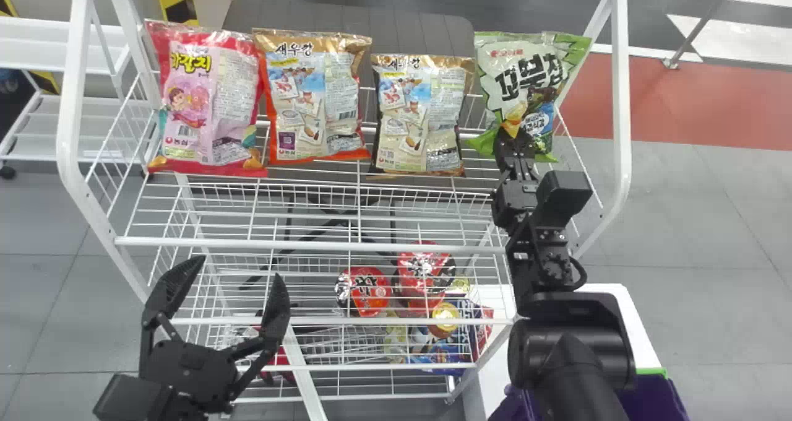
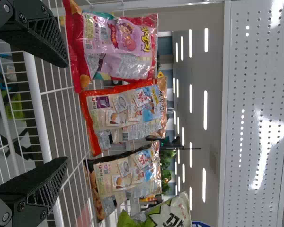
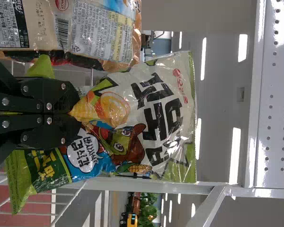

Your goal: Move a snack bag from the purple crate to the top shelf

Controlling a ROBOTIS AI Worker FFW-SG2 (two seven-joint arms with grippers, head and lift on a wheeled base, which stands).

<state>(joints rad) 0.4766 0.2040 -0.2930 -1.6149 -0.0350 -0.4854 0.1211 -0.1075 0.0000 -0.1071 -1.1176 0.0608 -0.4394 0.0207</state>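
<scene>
My right gripper [image 1: 517, 138] is at the right end of the top shelf [image 1: 309, 246], pinching the front of a green and white snack bag [image 1: 526, 68]. In the right wrist view, my right gripper [image 3: 76, 112] is shut on the crinkled lower half of that bag [image 3: 156, 113], which stands upright, its lower part spreading around the fingers. Whether its base rests on the wires I cannot tell. The purple crate [image 1: 659, 399] is low at the right, partly behind my right arm. My left gripper [image 1: 238, 267] stays open and empty before the rack's left side; left wrist view: left gripper [image 2: 67, 112].
A pink bag [image 1: 207, 99], an orange bag [image 1: 315, 99] and a brown bag [image 1: 421, 117] stand in a row left of the green one. White posts [image 1: 620, 99] frame the shelf. Red cups [image 1: 365, 291] sit on a lower level, beside a white surface [image 1: 609, 297].
</scene>
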